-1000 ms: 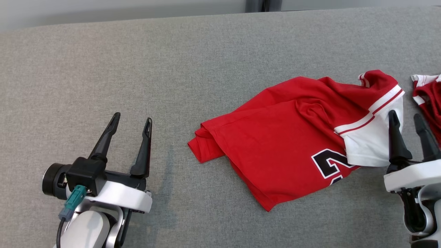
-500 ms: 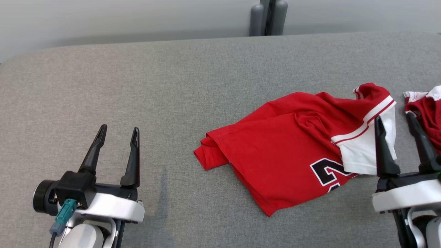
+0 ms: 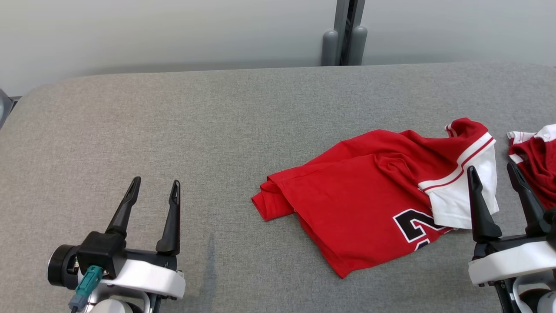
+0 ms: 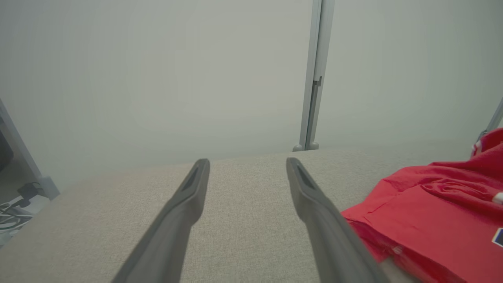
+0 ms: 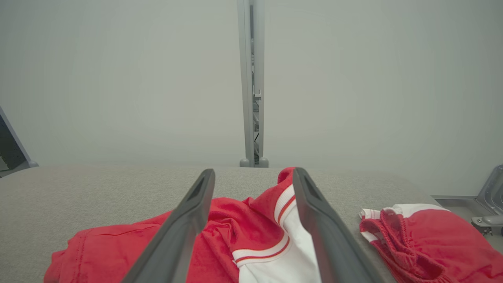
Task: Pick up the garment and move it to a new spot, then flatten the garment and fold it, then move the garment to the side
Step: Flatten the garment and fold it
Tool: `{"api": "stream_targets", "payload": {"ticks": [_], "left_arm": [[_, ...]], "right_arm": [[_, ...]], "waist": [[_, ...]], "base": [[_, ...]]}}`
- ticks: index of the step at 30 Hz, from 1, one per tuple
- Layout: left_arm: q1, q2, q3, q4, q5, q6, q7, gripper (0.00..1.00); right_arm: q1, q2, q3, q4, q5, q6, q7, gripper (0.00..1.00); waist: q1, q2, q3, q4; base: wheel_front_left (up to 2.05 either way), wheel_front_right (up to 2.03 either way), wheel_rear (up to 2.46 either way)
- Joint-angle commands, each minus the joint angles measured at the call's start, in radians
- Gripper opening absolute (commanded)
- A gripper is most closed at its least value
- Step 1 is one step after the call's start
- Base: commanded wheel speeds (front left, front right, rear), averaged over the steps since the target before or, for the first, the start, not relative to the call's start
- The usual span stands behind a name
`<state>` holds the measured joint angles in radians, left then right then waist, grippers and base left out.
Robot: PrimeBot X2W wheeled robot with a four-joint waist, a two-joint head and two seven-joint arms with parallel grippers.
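One garment (image 3: 360,204), same spot as before

Grey woven table (image 3: 173,121), rounded at its far left corner, stands against a plain pale wall (image 3: 173,34); a grey metal post (image 3: 341,26) with a dark slot down its middle and two rounded feet rises behind the far edge, a little right of centre. At the table's right edge lies a crumpled second piece of clothing (image 3: 536,150), red with white trim and a gathered band, partly cut off by the head view's border. Off the left end, a loose bundle of cables (image 4: 21,192) lies low by a slanted frame, and past the right end sits a grey metal bracket (image 5: 491,196).
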<state>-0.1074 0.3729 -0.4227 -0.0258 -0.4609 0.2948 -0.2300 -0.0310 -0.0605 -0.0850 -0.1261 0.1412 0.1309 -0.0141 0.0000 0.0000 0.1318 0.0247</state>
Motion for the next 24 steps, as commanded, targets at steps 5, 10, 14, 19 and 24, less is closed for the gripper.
{"api": "stream_targets", "payload": {"ticks": [5, 10, 14, 19, 24], "left_arm": [[0.005, 0.004, -0.006, -0.001, -0.007, 0.005, 0.003, 1.00], [-0.017, 0.002, -0.011, -0.009, -0.011, -0.004, 0.011, 1.00], [-0.067, -0.011, -0.049, -0.011, -0.028, -0.051, 0.062, 1.00], [-0.154, -0.049, -0.124, 0.021, -0.085, -0.133, 0.201, 1.00], [-0.213, -0.093, -0.180, 0.076, -0.153, -0.189, 0.338, 1.00]], "right_arm": [[0.005, 0.002, -0.006, -0.006, 0.004, 0.000, 0.004, 1.00], [-0.003, 0.003, 0.000, -0.011, 0.007, 0.000, 0.010, 1.00], [-0.012, 0.005, 0.005, -0.011, 0.012, 0.000, 0.013, 1.00], [-0.031, 0.006, 0.016, -0.011, 0.014, 0.000, 0.009, 1.00], [-0.053, 0.007, 0.023, 0.004, 0.018, 0.000, -0.006, 1.00]], "waist": [[0.0000, 0.0000, -0.004, 0.007], [0.0000, 0.0000, 0.005, 0.004], [0.0000, 0.0000, 0.033, -0.009], [0.0000, 0.0000, 0.084, -0.043], [0.0000, 0.0000, 0.132, -0.086]], "base": [[0.00, 0.00, 0.00], [0.00, 0.00, 0.00], [0.00, 0.00, 0.00], [0.00, 0.00, 0.00], [0.00, 0.00, 0.00]]}}
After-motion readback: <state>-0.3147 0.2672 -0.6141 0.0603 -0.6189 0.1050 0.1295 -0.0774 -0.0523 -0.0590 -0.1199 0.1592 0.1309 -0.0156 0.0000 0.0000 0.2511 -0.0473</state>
